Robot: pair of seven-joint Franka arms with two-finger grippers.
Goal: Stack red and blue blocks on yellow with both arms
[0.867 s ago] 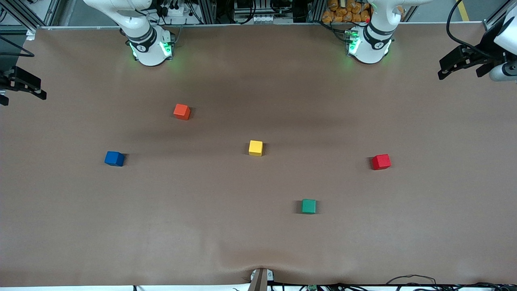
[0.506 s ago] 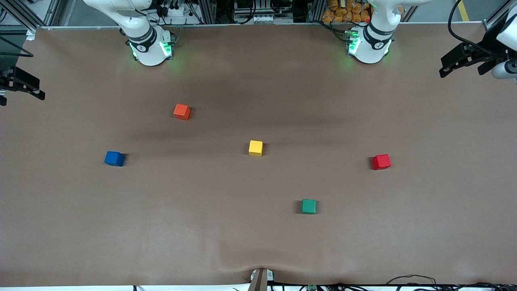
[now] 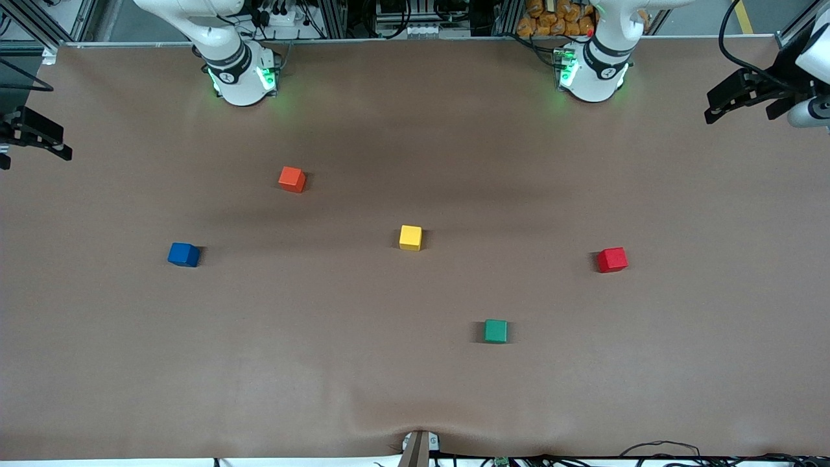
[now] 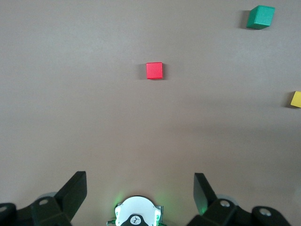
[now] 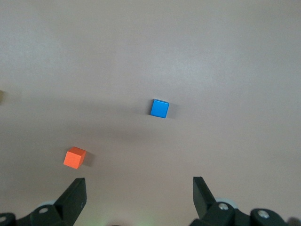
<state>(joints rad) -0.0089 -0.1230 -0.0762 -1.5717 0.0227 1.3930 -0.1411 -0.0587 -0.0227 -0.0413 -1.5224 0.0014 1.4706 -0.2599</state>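
Two white jointed arms, glossy and rounded. Black bands ringing the joints above the round bases, a small round black emblem on each. Green light glowing at left arm base (image 3: 591, 72) and right arm base (image 3: 241, 76). Black cable looping over the left arm. Left gripper (image 4: 139, 190) and right gripper (image 5: 139, 192) matte black, angular wedge fingers spread apart, silver screws at five and seven o'clock.

Yellow cube (image 4: 296, 99) cut by left wrist view edge; arms' upper links out of frame.

Even, bright overhead light; soft short shadows beside cubes; sharp focus.
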